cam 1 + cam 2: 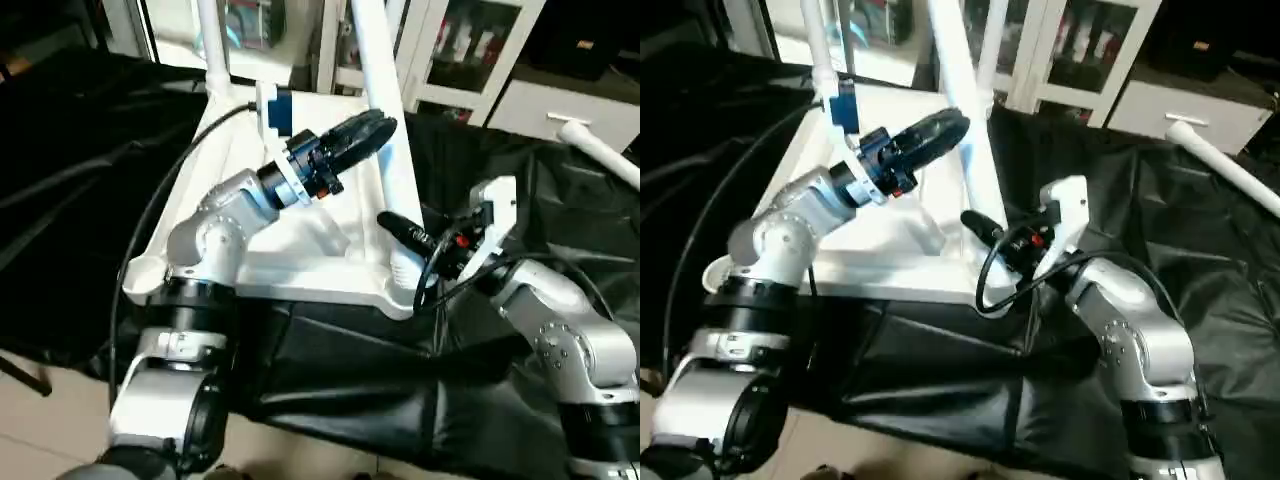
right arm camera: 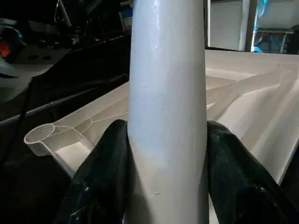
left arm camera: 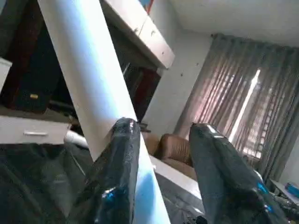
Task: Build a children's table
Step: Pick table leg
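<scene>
The tabletop (image 1: 300, 250) lies underside up on black cloth (image 1: 330, 370), with two legs (image 1: 212, 50) upright at the far corners. A third leg (image 2: 167, 116) is held at the near corner, its end still out of the socket — the right gripper (image 2: 167, 140) is clamped around it low down. The left gripper (image 3: 161, 154), higher up, has its fingers apart, one resting against the leg. A spare leg (image 1: 605, 150) lies well apart on the cloth. Judgement: keep the lower grip firm and the leg straight, then press down squarely — a tilted leg would jam.
</scene>
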